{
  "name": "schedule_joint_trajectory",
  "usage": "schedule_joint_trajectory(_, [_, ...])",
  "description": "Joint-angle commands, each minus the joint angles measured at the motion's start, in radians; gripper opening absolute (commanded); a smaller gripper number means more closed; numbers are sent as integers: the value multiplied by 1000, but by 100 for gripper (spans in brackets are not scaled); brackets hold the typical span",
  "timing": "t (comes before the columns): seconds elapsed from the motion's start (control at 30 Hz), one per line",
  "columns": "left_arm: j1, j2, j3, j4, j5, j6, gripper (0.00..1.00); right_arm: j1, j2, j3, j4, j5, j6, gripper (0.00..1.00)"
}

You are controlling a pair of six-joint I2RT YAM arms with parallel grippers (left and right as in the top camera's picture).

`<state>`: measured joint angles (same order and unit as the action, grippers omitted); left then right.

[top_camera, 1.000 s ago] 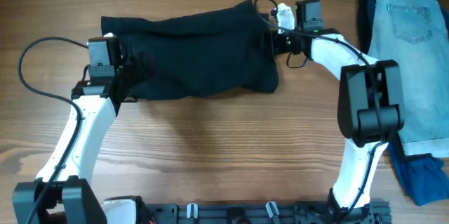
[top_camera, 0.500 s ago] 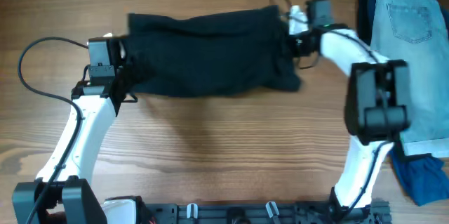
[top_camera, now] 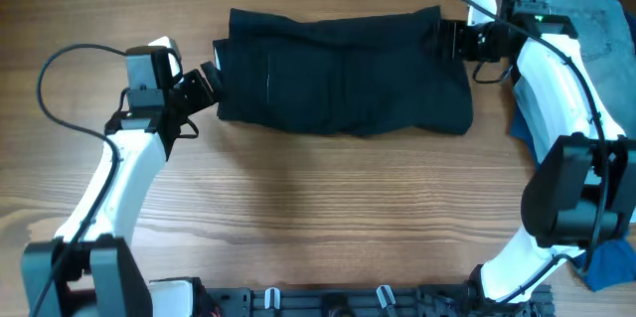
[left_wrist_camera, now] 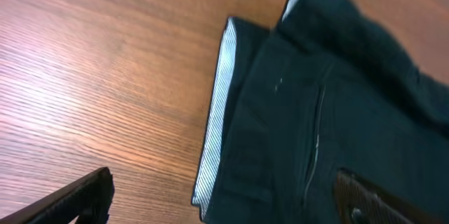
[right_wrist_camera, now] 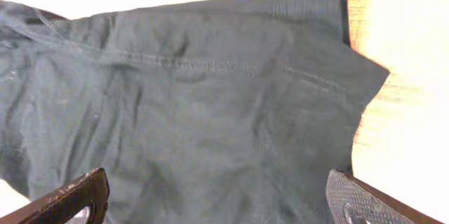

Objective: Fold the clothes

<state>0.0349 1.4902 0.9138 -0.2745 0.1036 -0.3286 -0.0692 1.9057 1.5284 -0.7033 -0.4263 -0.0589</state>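
Observation:
A black garment (top_camera: 343, 74) lies spread flat across the far middle of the wooden table. Its left end shows a striped white lining (left_wrist_camera: 214, 133). My left gripper (top_camera: 209, 80) is at the garment's left end. In the left wrist view it (left_wrist_camera: 221, 180) is wide open, with the lined edge between its fingers. My right gripper (top_camera: 445, 39) is at the garment's upper right corner. In the right wrist view it (right_wrist_camera: 214, 182) is wide open over the dark cloth (right_wrist_camera: 210, 97), holding nothing.
Light blue denim shorts (top_camera: 596, 19) lie at the far right edge, partly under my right arm. A darker blue garment (top_camera: 606, 257) lies at the right front. A black cable (top_camera: 60, 69) loops left of my left arm.
The black garment has been pulled to the right and now lies flatter. My right arm swung right with it, but my left gripper barely moved. Both grippers now sit open at its ends.

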Motion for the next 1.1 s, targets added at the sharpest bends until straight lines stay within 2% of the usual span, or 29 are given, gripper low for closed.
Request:
schedule_joint_trajectory(0.0, [6,86,5,9,44,39,99,-5,-12,13,-39,-77,-53,100])
schedule_joint_trajectory(0.07, [6,129,5,26,104,89,99,-2,-12,13,-41,-98,-64,100])
schedule_joint_trajectory(0.23, [6,188,5,89,119,91,100,10,-12,13,-44,-125,-55,100])
schedule_joint_trajectory(0.33, [6,240,5,147,201,116,99,43,-12,13,-40,-124,-72,100])
schedule_joint_trajectory(0.53, [6,349,5,230,240,116,99,53,-12,13,-41,-125,-69,100])
schedule_joint_trajectory(0.8, [6,518,5,419,356,84,91,53,-12,13,-61,-125,-69,99])
schedule_joint_trajectory(0.83, [6,543,5,443,357,60,86,53,-12,13,-61,-124,-69,99])
schedule_joint_trajectory(0.93, [6,554,5,504,364,27,46,60,-11,13,-57,-124,-69,96])
schedule_joint_trajectory(1.0, [6,554,5,543,377,-7,24,69,-11,12,-53,-120,-69,96])
schedule_joint_trajectory(1.03, [6,554,5,554,380,-27,17,75,-11,12,-52,-115,-69,96])
schedule_joint_trajectory(1.07, [6,554,5,561,380,-47,4,81,-11,12,-50,-102,-69,96])
